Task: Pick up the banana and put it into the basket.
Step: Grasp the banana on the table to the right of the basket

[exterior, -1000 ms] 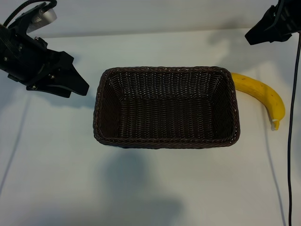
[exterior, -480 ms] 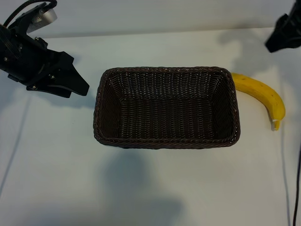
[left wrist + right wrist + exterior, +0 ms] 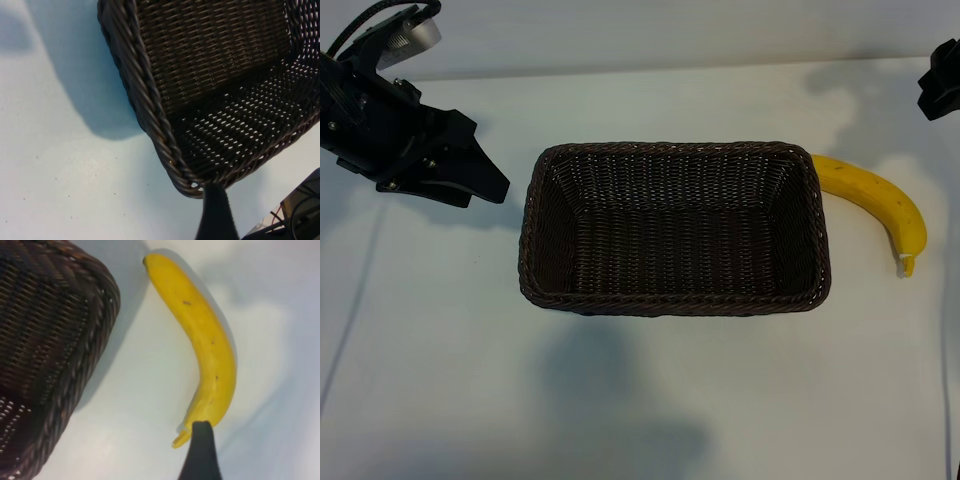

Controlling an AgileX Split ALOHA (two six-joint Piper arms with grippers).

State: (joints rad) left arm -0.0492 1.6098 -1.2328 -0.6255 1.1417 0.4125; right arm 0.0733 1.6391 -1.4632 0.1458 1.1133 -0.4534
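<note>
Left gripper [image 3: 485, 185] hangs off the basket's left end, jaws spread and empty. Basket [image 3: 675, 300] sits mid-bench, nothing inside it. Banana [image 3: 880, 200] lies on the white bench [image 3: 620, 400] against the basket's right end — stem end away from it. Right gripper [image 3: 942, 92] hovers beyond the banana; whether it is spread or clenched cannot be told.

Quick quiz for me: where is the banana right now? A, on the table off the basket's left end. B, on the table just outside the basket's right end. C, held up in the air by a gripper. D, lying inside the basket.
B: the banana lies on the table beside the right end of the basket, whose inside holds nothing, and no gripper grasps it.
</note>
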